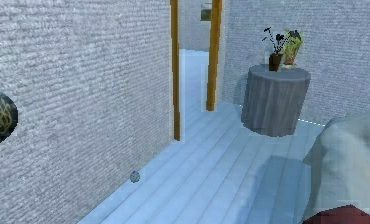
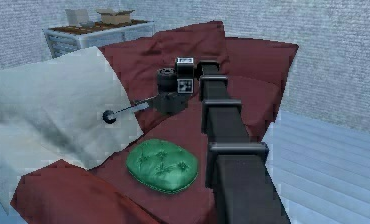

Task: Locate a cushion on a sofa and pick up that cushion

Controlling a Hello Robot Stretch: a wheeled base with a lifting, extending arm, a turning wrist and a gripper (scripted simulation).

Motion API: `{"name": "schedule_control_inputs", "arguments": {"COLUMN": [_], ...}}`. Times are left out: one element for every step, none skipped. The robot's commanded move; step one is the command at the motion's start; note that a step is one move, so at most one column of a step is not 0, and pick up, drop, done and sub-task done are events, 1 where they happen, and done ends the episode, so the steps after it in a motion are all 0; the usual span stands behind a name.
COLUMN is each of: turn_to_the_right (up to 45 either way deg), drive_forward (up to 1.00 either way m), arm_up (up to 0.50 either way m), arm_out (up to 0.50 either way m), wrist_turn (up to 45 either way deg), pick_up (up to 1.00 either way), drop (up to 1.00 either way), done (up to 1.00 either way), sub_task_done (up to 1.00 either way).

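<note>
A dark red sofa (image 2: pixel 243 70) runs across the arm side view. On its seat lies a green tufted cushion (image 2: pixel 163 165), just left of the arm's dark bar (image 2: pixel 233 150). A large pale white cushion or throw (image 2: pixel 53 110) covers the sofa's left part. The gripper (image 2: pixel 113 115) reaches left from its dark body, and its thin fingers (image 2: pixel 133 108) end in front of that white fabric, above the green cushion in the picture. I cannot tell whether it holds anything. The sofa's corner (image 1: pixel 338 214) and the white fabric (image 1: pixel 343 160) also appear at the forward view's lower right.
Behind the sofa stands a white unit (image 2: pixel 93 35) with boxes on top. Ahead, a wood-framed doorway (image 1: pixel 193 60) opens in the grey wall. A round cloth-covered table (image 1: pixel 275 98) carries potted plants (image 1: pixel 283 48). A small ball (image 1: pixel 134 177) lies on the pale floor.
</note>
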Motion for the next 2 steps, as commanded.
{"name": "schedule_control_inputs", "arguments": {"turn_to_the_right": [0.0, 0.0], "drive_forward": [0.0, 0.0], "arm_up": [0.0, 0.0], "arm_out": [0.0, 0.0], "wrist_turn": [-45.0, -36.0], "pick_up": [0.0, 0.0], "drop": [0.0, 0.0], "done": [0.0, 0.0], "sub_task_done": [0.0, 0.0]}}
